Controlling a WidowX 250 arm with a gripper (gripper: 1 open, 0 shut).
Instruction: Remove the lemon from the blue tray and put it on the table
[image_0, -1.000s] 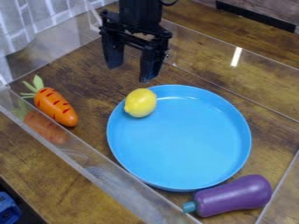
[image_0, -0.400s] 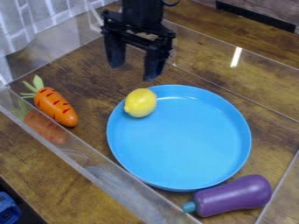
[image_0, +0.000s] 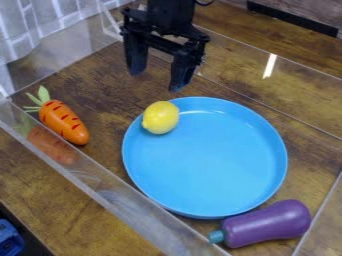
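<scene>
The lemon (image_0: 160, 117) sits at the upper-left edge of the blue tray (image_0: 221, 175), resting on the rim area rather than out in the middle of the dish. Nothing touches it. The tray itself lies flat on the dark, glossy wooden desk (image_0: 94, 90), and takes up most of the centre and right of the scene.

Above and behind the tray, the black gripper (image_0: 162, 62) hangs pointing down over bare wood, well apart from the lemon. Its two fingers (image_0: 136, 55) stand wide, with a clear gap between them and nothing held. The tips hover over the desk beyond the tray's far rim, a little to the left of the tray's centre line.

To the left, near a clear plastic wall (image_0: 80, 170) that borders the work area, lies an orange carrot (image_0: 60, 120) with a green top, angled with the leaves pointing up and left. It is apart from the tray. At the bottom right, a purple eggplant (image_0: 265, 224) lies on its side just beside the tray's near rim, its green stem end pointing left.
</scene>
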